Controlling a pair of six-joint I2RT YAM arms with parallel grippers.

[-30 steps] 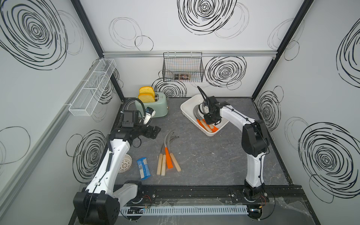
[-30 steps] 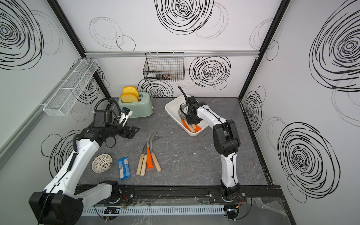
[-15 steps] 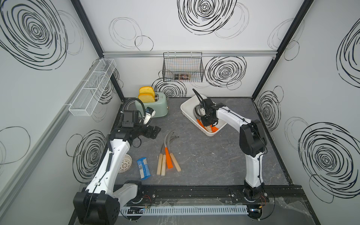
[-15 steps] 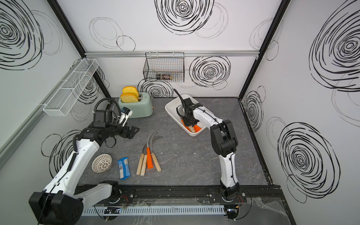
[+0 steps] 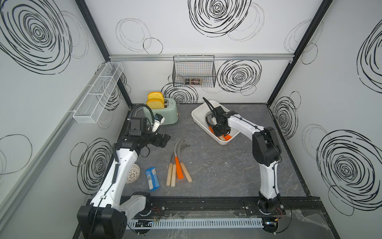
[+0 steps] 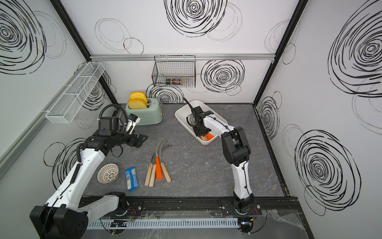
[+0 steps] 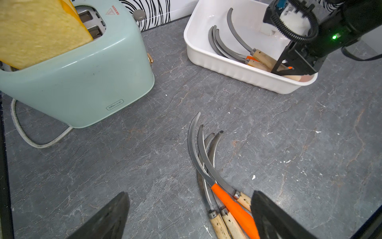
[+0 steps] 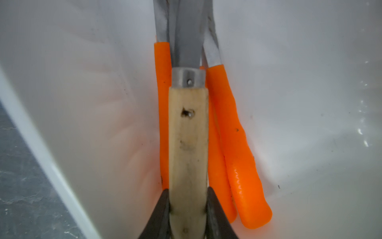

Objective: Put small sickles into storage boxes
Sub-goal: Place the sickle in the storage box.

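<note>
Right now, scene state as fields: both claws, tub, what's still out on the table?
left claw: open, empty, over the table
right claw: shut on wooden-handled sickle, down in white tub
tub contents: other sickles, orange and wooden handles; count unclear
on table: four sickles bunched, three wooden handles, one orange

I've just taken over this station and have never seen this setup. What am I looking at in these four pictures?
Two robot arms stand at a grey table. Two pictures look down from overhead; the other two come from a camera on each wrist. The right gripper is shut on a wooden-handled sickle inside the white tub, among others already there. The left gripper is open, near four sickles lying loose. A toaster, blue packet and white perforated dome lie nearby.
</note>
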